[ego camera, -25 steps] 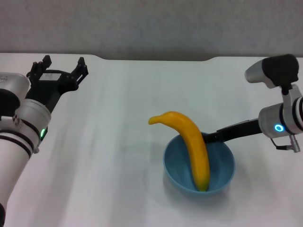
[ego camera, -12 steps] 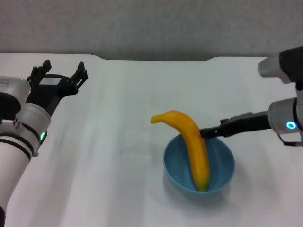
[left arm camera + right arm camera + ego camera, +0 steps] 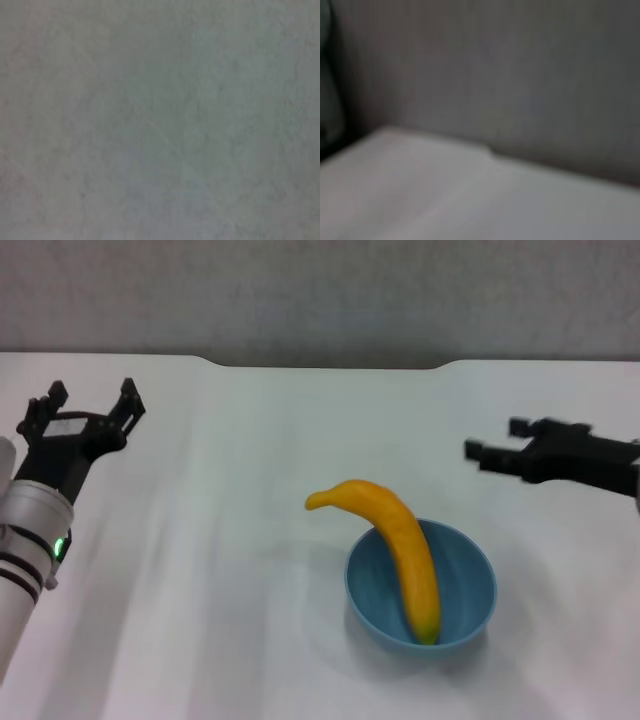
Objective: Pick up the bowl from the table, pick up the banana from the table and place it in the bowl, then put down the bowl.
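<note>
The light-blue bowl [image 3: 466,582] stands on the white table [image 3: 250,450] at the front right of centre. The yellow banana [image 3: 400,540] lies in it, dark tip down inside and stem end sticking out over the far left rim. My right gripper [image 3: 494,439] is open and empty, hovering to the right of and beyond the bowl, apart from it. My left gripper [image 3: 90,394] is open and empty at the far left, well away from the bowl. Neither wrist view shows the bowl or the banana.
The table's far edge has a shallow notch [image 3: 330,364] against a grey wall. The right wrist view shows the table surface [image 3: 420,190] and the wall behind it. The left wrist view shows only a plain grey surface.
My right gripper has let go of the bowl's rim and pulled back up and to the right. My left arm has drawn back to the left. The banana's stem end has shifted slightly.
</note>
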`<state>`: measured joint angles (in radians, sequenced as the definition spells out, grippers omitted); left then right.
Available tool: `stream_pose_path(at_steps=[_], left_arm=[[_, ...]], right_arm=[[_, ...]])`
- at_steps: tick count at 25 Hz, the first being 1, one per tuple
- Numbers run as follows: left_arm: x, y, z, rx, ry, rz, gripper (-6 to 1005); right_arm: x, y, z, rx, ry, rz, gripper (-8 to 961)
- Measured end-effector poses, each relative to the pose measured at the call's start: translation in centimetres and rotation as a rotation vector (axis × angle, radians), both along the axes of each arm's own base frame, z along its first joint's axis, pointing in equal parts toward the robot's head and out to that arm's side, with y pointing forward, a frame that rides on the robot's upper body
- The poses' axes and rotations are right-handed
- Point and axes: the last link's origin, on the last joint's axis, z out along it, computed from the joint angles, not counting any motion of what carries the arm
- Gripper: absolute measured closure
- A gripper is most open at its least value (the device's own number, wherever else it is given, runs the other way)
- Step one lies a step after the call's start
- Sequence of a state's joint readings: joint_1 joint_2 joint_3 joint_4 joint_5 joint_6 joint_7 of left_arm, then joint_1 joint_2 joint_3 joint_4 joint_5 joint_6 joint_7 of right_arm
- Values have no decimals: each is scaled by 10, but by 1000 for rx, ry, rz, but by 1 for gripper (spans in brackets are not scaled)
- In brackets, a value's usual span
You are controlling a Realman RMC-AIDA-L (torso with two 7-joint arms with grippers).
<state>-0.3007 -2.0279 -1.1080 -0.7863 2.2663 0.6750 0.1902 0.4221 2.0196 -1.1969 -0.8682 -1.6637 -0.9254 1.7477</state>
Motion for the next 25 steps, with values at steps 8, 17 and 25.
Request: stream_pose_path(at_steps=[8,17,25], left_arm=[[-6,-7,-9,-43,70,-25,106],[-4,-21,-39,-164,182,-95,106],[-7,-34,-60,-248,277,-129,106]], right_arm=[[45,-30,17,391,194,115,70],[86,-67,21,739,159,25,70],[99,-80,4,729,124,-60,70]])
